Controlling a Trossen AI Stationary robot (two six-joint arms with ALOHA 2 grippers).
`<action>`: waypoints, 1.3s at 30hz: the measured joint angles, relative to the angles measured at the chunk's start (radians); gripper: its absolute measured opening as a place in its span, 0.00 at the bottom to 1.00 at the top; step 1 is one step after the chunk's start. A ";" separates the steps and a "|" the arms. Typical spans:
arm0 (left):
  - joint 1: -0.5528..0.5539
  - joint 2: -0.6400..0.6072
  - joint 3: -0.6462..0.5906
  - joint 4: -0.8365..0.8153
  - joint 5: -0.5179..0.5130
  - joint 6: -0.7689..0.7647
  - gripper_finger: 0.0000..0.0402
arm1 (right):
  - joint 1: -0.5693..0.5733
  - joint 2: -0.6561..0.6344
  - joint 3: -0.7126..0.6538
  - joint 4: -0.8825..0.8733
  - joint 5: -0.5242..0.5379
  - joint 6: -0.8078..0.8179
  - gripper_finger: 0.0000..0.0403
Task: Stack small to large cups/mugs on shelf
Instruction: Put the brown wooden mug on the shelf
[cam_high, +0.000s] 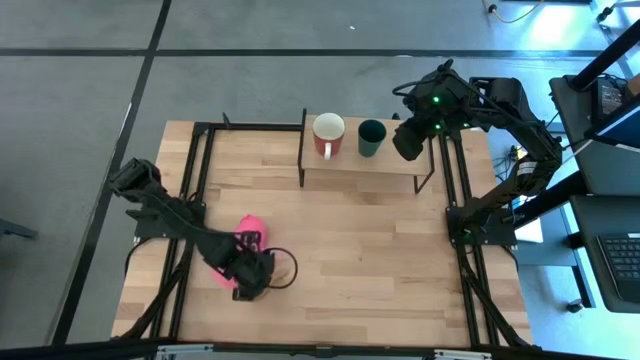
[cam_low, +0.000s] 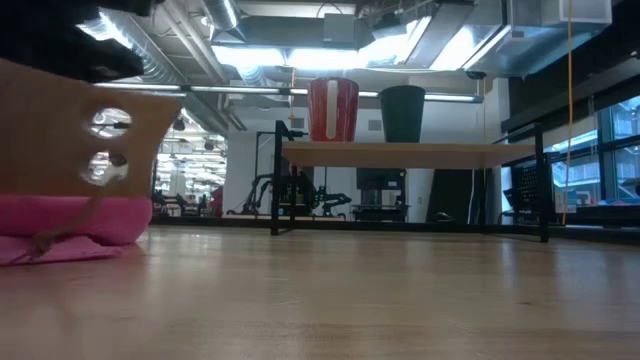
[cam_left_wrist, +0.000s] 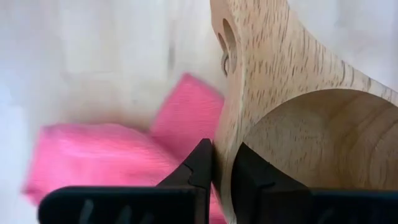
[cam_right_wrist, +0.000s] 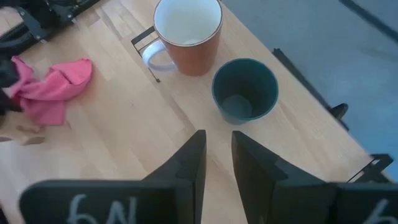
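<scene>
Nearest, the left gripper (cam_left_wrist: 221, 171) pinches the wall of the tan wooden cup with handle (cam_left_wrist: 298, 106), over the crumpled pink cloth (cam_high: 243, 232). Far beyond the cloth, the light wooden shelf on black legs (cam_high: 395, 163) carries the red mug with white inside (cam_high: 328, 135) beside the dark green cup (cam_high: 371, 137). The right gripper (cam_right_wrist: 216, 163) hovers above the shelf, fingers narrowly parted, empty.

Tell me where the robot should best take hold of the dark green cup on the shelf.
Probably by its rim, from above. The dark green cup stands upright and open-topped on the shelf, with no handle showing. The red mug stands close beside it, so one finger inside and one outside on the far side looks safest.
</scene>
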 joint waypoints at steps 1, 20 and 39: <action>0.012 -0.001 0.001 -0.012 -0.002 0.033 0.06 | 0.000 0.000 0.000 0.000 -0.009 0.004 0.19; 0.354 -0.154 0.001 0.161 0.008 0.518 0.06 | 0.060 0.000 0.000 0.001 -0.124 0.086 0.19; 0.526 -0.032 0.002 0.267 0.132 0.736 0.07 | 0.316 0.060 0.000 0.002 -0.051 0.322 0.19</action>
